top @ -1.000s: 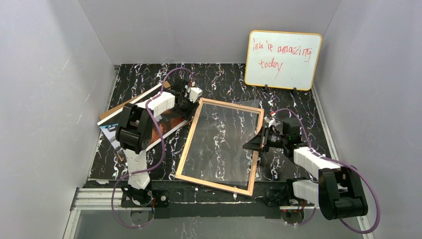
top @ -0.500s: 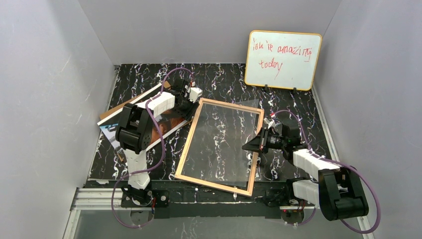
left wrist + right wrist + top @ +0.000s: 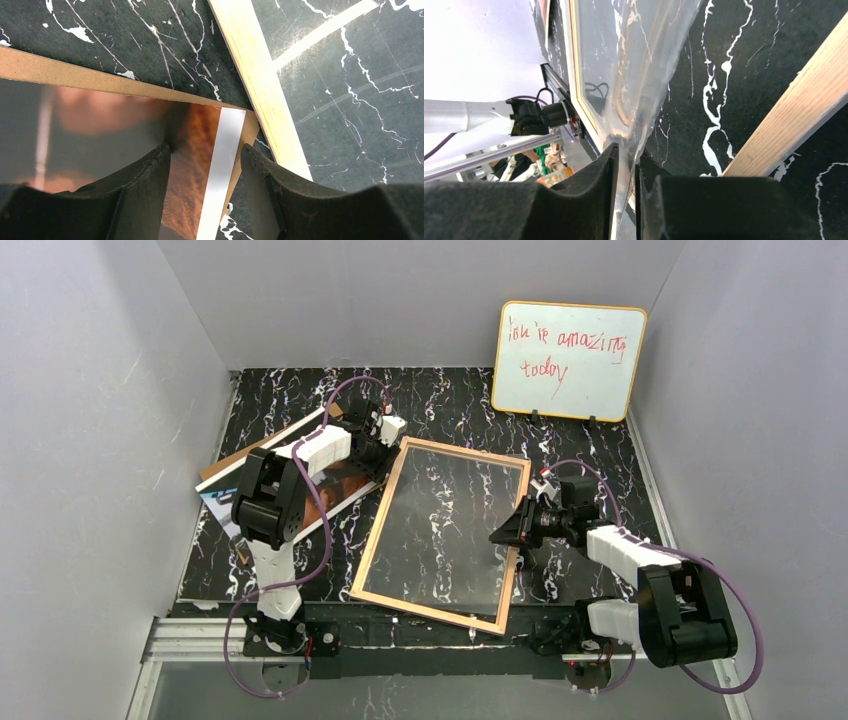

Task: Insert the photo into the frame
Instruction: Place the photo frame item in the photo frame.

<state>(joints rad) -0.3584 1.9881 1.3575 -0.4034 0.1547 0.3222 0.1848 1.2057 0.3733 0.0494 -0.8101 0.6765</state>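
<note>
The frame lies tan back up in the middle of the table. Its clear pane lies over the opening. My right gripper is opening at the pane's right edge, just above the frame's right rail; the right wrist view shows the pane between the fingers, with the rail beside it. The photo lies on a brown backing board left of the frame. My left gripper is open, straddling the photo's white-bordered corner next to the frame's rail.
An orange-rimmed whiteboard with red writing leans against the back wall at the right. Grey walls close in the table on the left, right and back. The backing board sticks out past the photo's edge.
My right forearm and wrist have shifted slightly while the fingers start to open around the pane at the frame's right rail. The left arm has not moved.
</note>
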